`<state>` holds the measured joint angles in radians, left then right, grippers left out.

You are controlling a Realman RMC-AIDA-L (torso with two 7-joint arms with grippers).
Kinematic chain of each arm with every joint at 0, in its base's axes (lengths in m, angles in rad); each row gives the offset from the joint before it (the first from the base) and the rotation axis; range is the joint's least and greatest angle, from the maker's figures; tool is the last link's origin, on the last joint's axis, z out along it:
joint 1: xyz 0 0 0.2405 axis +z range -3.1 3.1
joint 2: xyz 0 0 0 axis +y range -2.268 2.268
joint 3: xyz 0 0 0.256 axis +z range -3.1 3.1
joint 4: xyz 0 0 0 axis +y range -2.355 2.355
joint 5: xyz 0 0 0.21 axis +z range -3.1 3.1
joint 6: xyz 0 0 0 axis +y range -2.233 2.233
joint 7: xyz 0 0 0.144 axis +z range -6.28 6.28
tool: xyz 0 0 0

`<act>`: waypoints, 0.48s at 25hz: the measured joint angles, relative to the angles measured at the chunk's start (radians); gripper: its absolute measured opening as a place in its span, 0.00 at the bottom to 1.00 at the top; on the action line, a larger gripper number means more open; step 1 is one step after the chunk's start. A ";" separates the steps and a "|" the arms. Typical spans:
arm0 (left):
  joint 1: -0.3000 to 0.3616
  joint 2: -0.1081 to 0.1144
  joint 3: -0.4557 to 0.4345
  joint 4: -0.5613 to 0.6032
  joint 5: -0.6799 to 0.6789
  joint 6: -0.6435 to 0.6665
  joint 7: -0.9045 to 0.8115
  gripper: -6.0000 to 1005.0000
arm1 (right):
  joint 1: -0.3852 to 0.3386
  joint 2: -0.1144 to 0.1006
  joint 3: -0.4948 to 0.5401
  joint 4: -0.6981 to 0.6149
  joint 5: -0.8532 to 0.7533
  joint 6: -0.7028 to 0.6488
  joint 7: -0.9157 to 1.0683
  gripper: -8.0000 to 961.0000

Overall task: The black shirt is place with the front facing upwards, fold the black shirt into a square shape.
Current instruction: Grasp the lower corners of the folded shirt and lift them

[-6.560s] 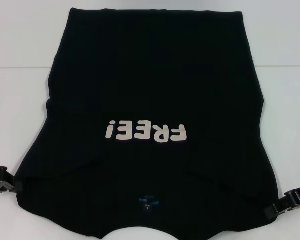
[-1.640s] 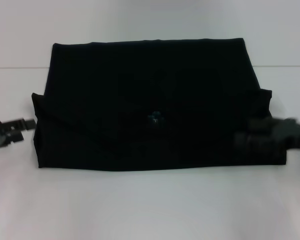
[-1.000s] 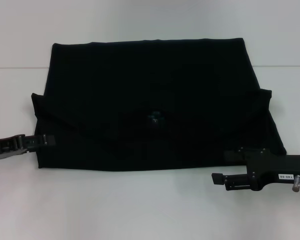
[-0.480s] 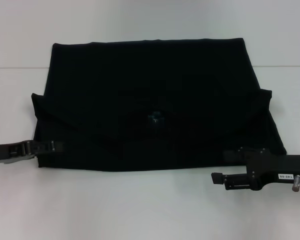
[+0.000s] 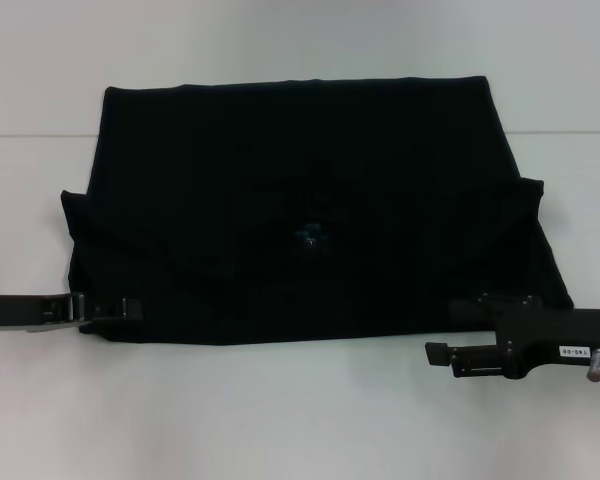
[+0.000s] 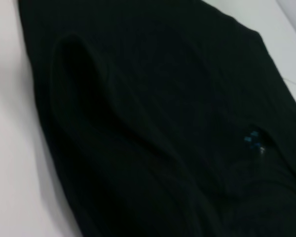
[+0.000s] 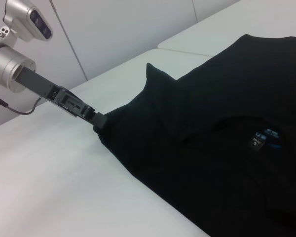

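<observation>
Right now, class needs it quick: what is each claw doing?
Left claw: at the black shirt's near left corner; grip cannot be told.
Right claw: open, holding nothing, beside the shirt's near right edge.

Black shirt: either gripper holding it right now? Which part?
Left gripper is at the black shirt, at its near left corner; whether it is grasping it cannot be told. Right gripper sits off the near right edge, holding nothing.

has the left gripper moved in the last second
Yes. The left gripper has slid inward along the table, over the near left corner of the black shirt.
</observation>
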<state>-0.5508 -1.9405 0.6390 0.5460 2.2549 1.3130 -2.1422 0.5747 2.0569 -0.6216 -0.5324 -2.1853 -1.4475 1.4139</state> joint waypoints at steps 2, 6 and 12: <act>0.000 0.001 0.002 0.000 0.000 0.000 -0.001 0.72 | -0.004 -0.003 0.007 -0.003 0.001 -0.004 0.006 0.97; 0.000 0.007 0.004 0.000 0.000 0.008 -0.001 0.61 | -0.008 -0.024 0.055 -0.008 0.003 -0.026 0.052 0.97; 0.000 0.008 0.005 0.000 0.000 0.010 0.000 0.25 | -0.006 -0.089 0.084 -0.064 -0.006 -0.030 0.290 0.96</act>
<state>-0.5507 -1.9326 0.6441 0.5459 2.2550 1.3233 -2.1425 0.5685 1.9683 -0.5372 -0.5965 -2.1909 -1.4775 1.7038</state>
